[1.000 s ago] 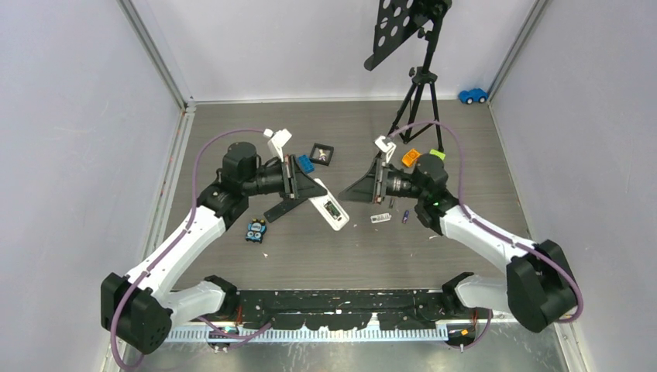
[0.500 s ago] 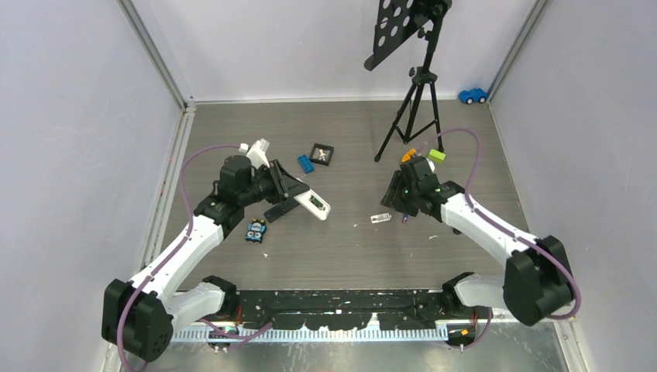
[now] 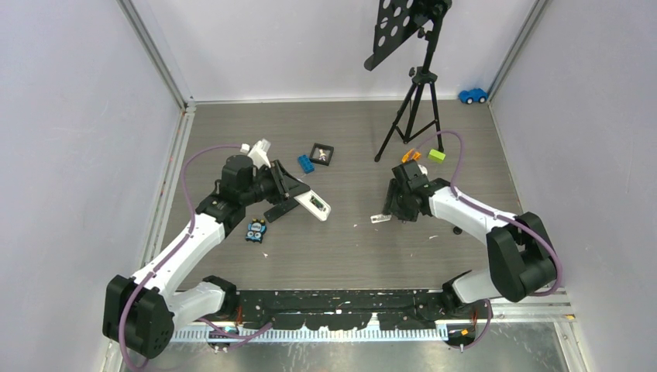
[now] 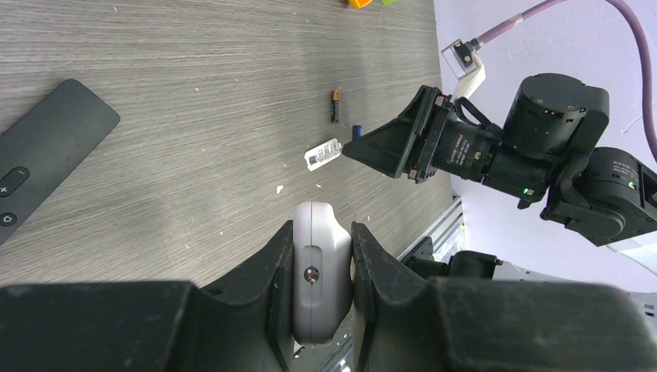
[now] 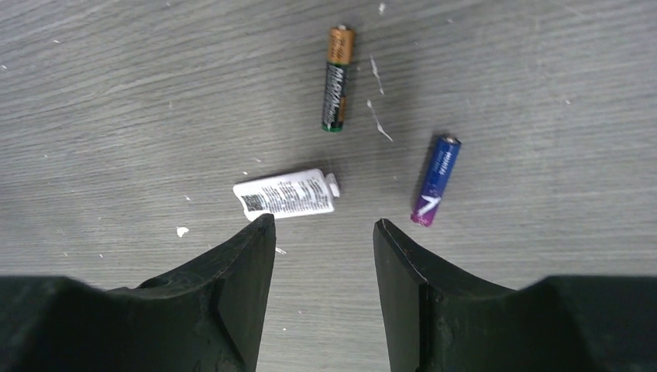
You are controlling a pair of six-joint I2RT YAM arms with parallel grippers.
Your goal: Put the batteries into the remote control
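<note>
My left gripper (image 3: 294, 191) is shut on a white remote control (image 3: 315, 204), held edge-up above the table; in the left wrist view the remote (image 4: 319, 287) sits clamped between the two fingers. My right gripper (image 3: 392, 208) is open and empty, pointing down at the table. In the right wrist view its gap (image 5: 323, 225) is just short of a dark battery with an orange end (image 5: 336, 77), a purple-blue battery (image 5: 435, 180) and a white battery cover (image 5: 285, 194). All three lie flat and apart. The cover also shows in the top view (image 3: 379, 218).
A black remote (image 3: 280, 208) lies under the left gripper. A blue toy robot (image 3: 256, 230), a blue brick (image 3: 306, 163) and a black picture frame (image 3: 321, 153) lie near the left arm. A tripod (image 3: 411, 101), orange (image 3: 411, 156) and green (image 3: 437, 155) bricks and a blue car (image 3: 472, 95) stand behind.
The right gripper has tilted from level to pointing down over the batteries and cover. The left arm first drew the white remote back left, then held still.
</note>
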